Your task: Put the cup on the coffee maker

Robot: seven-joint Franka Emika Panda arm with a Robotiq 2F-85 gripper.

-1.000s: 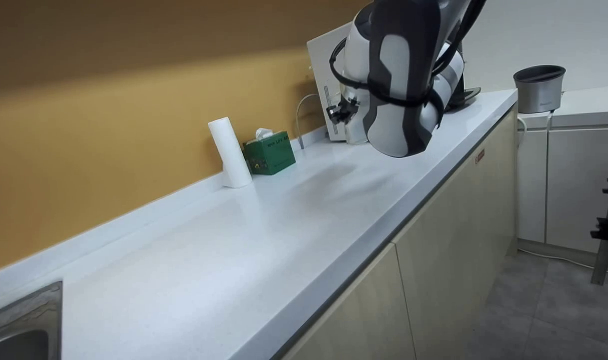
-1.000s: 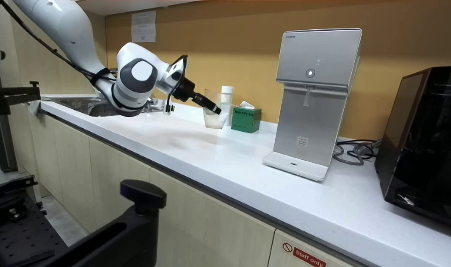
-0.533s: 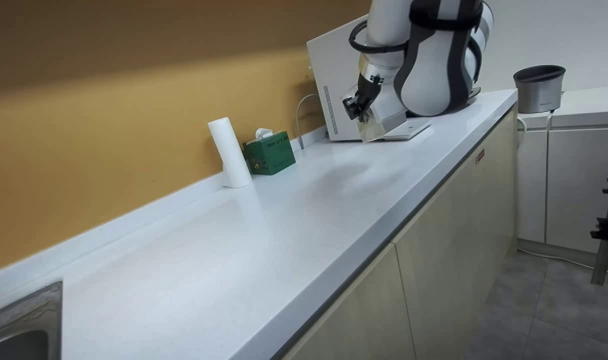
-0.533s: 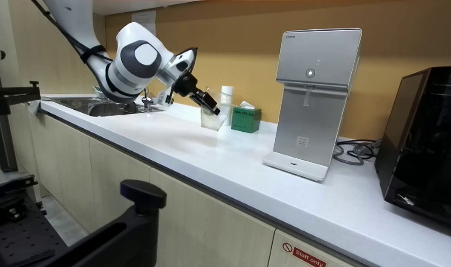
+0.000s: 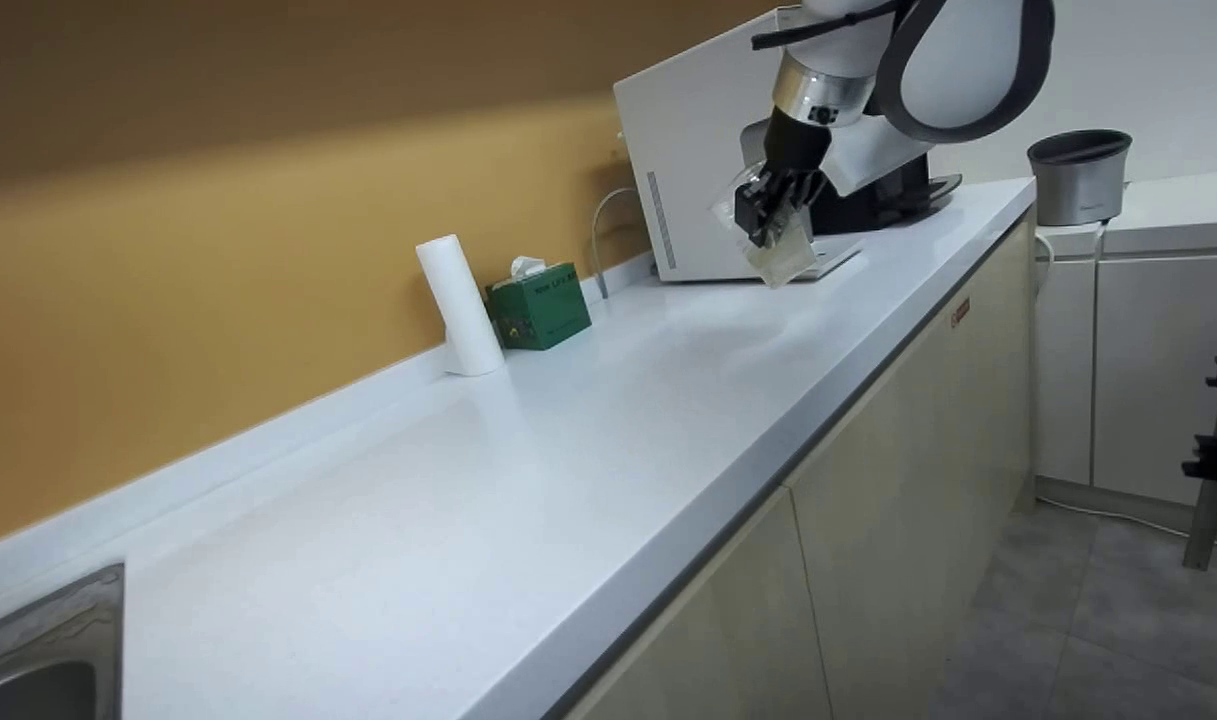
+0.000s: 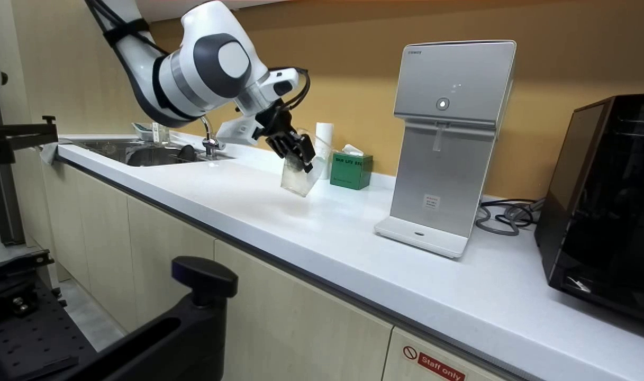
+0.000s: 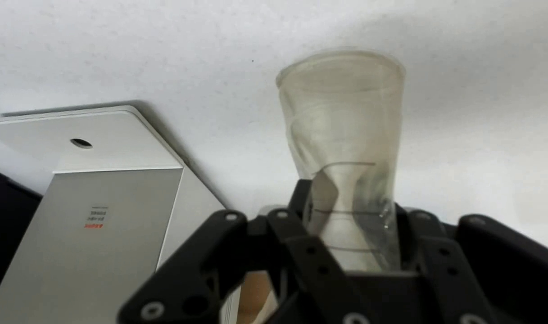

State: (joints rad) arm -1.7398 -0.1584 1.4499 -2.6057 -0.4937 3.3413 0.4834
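A long white counter (image 5: 418, 520) is fitted toward one end with a steel sink (image 5: 88, 615). Near its back edge a white paper roll (image 5: 461, 305) is stood on end, and a green tissue box (image 5: 548, 310) is set just beside it. Farther along, the water dispenser (image 6: 435, 177) is supported upright, with its low white tray (image 6: 425, 236) resting flat on the surface. Cables (image 6: 518, 212) are bunched between it and a dark boxy machine (image 6: 607, 201), which is partly cut off at the edge of an exterior view.

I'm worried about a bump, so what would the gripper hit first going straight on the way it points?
Likely the counter; the held cup should touch before the fingers, though the gap is unclear.
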